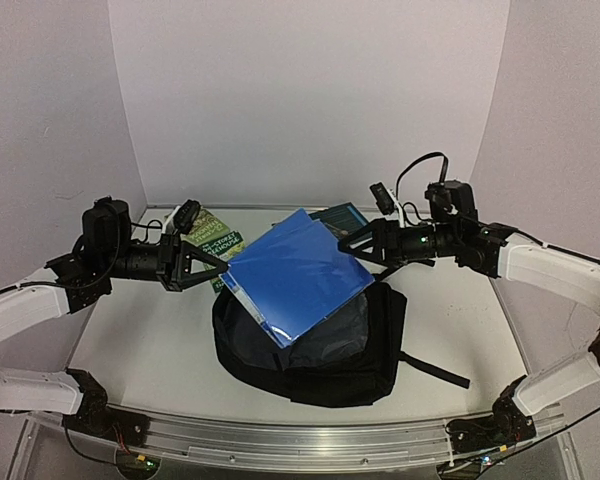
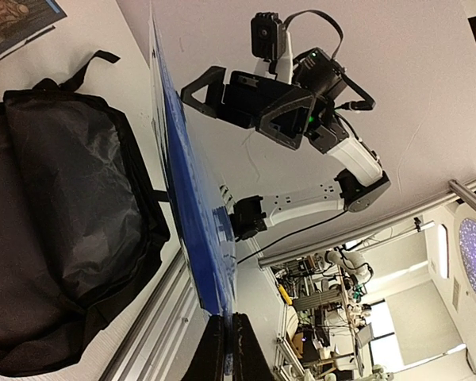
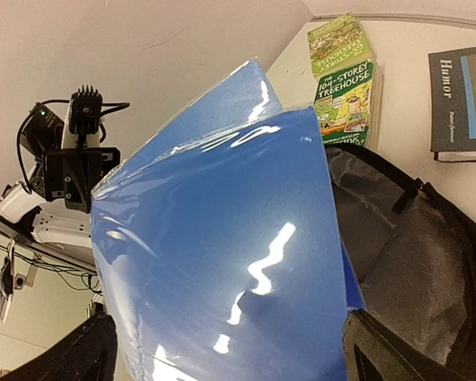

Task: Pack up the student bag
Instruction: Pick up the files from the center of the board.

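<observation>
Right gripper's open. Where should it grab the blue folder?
Take the blue folder by its right corner, from the right, one finger on each face: it's a thin sheet tilted over the backpack, and the left gripper pins the opposite corner.

The blue folder [image 3: 222, 238] is smooth plastic with a high gloss, streaked with white glare. The student bag [image 1: 350, 350] is soft black cloth, matt outside, with a thinner, creased, faintly shiny lining. The green book [image 3: 343, 71] and the dark book [image 3: 460, 103] have smooth printed paper covers. The table [image 1: 140, 350] is matt white, and the rail [image 1: 280, 445] at its near edge is brushed metal. The left gripper [image 1: 223, 270] is matt black plastic, the arm shells [image 1: 20, 310] smooth white
</observation>
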Available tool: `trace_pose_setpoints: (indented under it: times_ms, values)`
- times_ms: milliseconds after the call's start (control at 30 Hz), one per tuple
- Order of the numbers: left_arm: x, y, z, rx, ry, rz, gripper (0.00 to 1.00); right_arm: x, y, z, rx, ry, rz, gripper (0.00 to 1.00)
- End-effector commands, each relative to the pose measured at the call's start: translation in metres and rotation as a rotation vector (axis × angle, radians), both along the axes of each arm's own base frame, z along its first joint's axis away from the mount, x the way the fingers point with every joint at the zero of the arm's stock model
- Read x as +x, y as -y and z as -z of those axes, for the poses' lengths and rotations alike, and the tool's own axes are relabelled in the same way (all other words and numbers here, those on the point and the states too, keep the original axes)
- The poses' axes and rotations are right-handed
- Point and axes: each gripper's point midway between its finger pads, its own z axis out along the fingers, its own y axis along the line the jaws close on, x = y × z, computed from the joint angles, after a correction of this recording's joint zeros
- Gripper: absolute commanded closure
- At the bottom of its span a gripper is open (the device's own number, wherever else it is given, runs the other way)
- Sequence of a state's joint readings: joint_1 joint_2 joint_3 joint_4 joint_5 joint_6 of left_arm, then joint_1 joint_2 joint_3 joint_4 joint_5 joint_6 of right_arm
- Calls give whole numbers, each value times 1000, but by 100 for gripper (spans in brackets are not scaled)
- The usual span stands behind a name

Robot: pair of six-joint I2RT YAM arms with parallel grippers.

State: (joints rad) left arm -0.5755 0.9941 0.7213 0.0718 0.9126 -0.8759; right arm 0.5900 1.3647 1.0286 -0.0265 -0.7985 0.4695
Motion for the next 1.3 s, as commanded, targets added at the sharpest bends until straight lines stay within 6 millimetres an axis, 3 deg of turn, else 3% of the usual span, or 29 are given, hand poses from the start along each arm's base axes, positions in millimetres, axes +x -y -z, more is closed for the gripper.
trace_pose_setpoints:
  times_ms: [0,233,467,533,767,800,900,1000,1133,1267]
  values:
    - [-20,0,-47,-95,114,98,100,-1,-4,-14,1,64,-41,2]
    - [-26,-1,-55,-99,131,131,100,6,-7,-1,-28,45,-45,2]
    - [-31,1,-63,-108,148,177,100,-12,-16,-5,20,26,-179,5]
    - [-29,2,-61,-101,144,177,100,-22,-16,-11,47,27,-229,13]
    - [-14,9,-49,-73,111,153,98,-38,-14,-36,106,57,-293,66]
    - [-11,10,-48,-71,110,144,93,-39,-13,-39,112,63,-290,76]
    - [-2,11,-48,-67,141,96,49,-33,-11,-50,130,73,-225,97]
    - [8,9,-49,-67,194,27,21,-20,-8,-68,198,73,-113,100]
    - [21,6,-33,-31,224,-50,6,-10,-1,-94,351,33,6,100]
    - [30,5,-22,-6,234,-105,1,-6,4,-106,421,6,55,100]
